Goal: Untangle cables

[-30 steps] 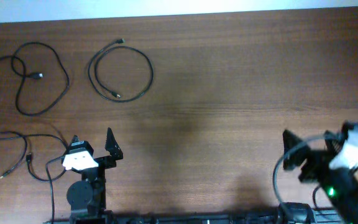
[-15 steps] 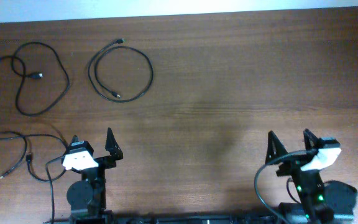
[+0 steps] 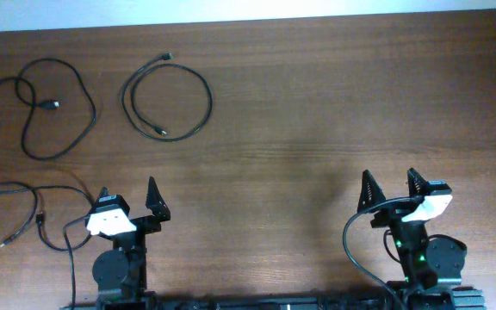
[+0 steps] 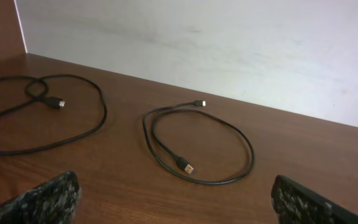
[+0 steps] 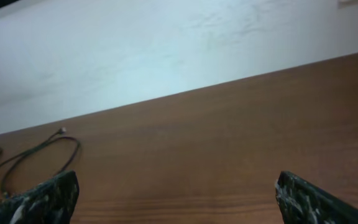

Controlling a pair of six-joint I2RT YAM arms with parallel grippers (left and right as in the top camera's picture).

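Three thin black cables lie apart on the left of the brown table. One is a round loop point(image 3: 167, 96), also in the left wrist view point(image 4: 197, 144). A second loose loop point(image 3: 54, 108) lies at the far left point(image 4: 42, 118). A third point(image 3: 33, 215) lies by the front left edge, beside my left arm. My left gripper point(image 3: 128, 195) is open and empty near the front edge, well short of the round loop. My right gripper point(image 3: 387, 185) is open and empty at the front right, far from all cables. Part of a cable shows at the left of the right wrist view point(image 5: 36, 155).
A white wall point(image 4: 229, 43) runs along the table's far edge. Thicker black wires of the arms point(image 3: 351, 250) hang by both arm bases at the front edge. The table surface point(image 3: 317, 112) is bare wood to the right of the cables.
My right arm has swung in from the far right edge to the left and now sits upright near the front, gripper open. The left arm and the cables have not moved.
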